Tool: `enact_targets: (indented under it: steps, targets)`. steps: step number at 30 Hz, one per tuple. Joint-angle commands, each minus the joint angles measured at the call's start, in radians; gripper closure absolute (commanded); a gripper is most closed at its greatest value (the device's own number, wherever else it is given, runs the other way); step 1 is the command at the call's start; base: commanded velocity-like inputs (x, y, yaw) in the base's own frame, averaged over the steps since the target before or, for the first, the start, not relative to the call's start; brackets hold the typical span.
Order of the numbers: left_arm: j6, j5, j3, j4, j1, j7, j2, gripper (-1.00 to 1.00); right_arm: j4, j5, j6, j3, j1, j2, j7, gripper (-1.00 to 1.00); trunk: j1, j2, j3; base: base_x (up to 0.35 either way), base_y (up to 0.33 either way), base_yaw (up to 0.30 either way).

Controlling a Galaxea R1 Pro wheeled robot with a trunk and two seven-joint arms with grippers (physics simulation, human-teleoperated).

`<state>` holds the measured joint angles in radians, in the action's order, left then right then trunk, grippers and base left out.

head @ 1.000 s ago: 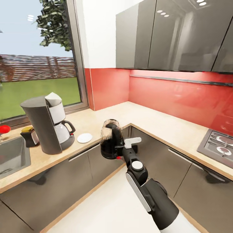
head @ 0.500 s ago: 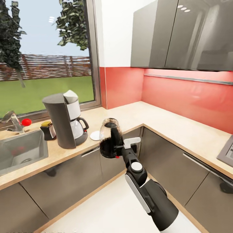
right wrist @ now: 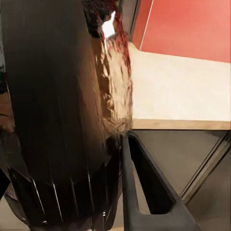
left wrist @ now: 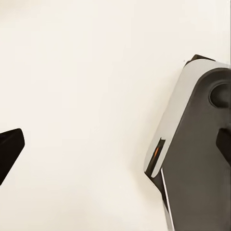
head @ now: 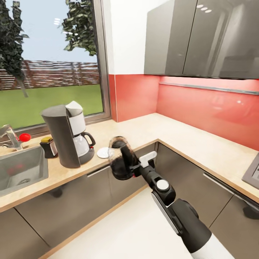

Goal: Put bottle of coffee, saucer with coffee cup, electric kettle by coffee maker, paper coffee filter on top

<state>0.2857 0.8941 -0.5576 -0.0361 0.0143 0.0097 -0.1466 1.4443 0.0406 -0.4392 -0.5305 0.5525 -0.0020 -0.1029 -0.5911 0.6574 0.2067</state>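
Note:
The coffee maker point(head: 66, 138) stands on the kitchen countertop point(head: 187, 142) below the window, with the white paper coffee filter point(head: 73, 107) on its top. The bottle of coffee point(head: 48, 146) sits just left of it and the empty saucer point(head: 103, 152) just right. My right gripper point(head: 137, 168) is shut on the black handle of the electric kettle point(head: 119, 163), which hangs in the air in front of the counter edge, near the saucer. Up close, the right wrist view has the electric kettle point(right wrist: 53, 120) beside one finger point(right wrist: 144, 192). My left gripper point(left wrist: 115, 149) is open over the pale floor. The coffee cup is out of view.
A steel sink point(head: 19, 169) with a red-knobbed tap point(head: 23, 137) lies left of the coffee maker. A hob corner point(head: 253, 169) sits at the right edge. Dark wall cabinets point(head: 201, 37) hang above the red backsplash. Part of my base point(left wrist: 192, 144) is below the left gripper.
The head view has swung left, so the whole scene has shifted. My right arm has stretched forward, and the kettle now hangs slightly lower and closer to the counter edge by the saucer.

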Motion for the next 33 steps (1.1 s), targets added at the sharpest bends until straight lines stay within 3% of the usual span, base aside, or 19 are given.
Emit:
enact_targets:
  steps: [1,14,22,28,33]
  targets:
    - [0.004,0.004,-0.007,-0.003,0.001,0.001,0.006,-1.0,0.0,0.002,-0.005,0.002,0.001,-0.001,0.004,1.0,-0.001,0.001,0.001,0.184,-0.249,0.0]
    - [0.004,0.005,-0.008,-0.002,0.001,0.001,0.012,-1.0,0.002,0.01,-0.004,0.0,0.001,0.007,0.006,1.0,-0.001,0.001,0.001,0.209,-0.242,0.001]
    - [0.004,0.005,-0.007,-0.002,0.001,0.001,0.02,-1.0,0.005,0.015,-0.004,-0.001,0.001,0.009,0.006,1.0,-0.001,0.001,0.007,0.313,-0.133,0.17]
    - [0.004,0.005,-0.007,-0.002,0.001,0.001,0.021,-1.0,0.027,0.105,-0.005,-0.002,0.001,0.008,0.006,1.0,-0.001,0.001,0.011,0.315,-0.131,0.163]
    - [0.006,0.006,-0.007,-0.002,0.001,0.001,0.021,-1.0,0.034,0.112,-0.006,-0.001,0.001,0.021,0.005,1.0,-0.001,0.001,0.011,0.316,-0.121,0.01]
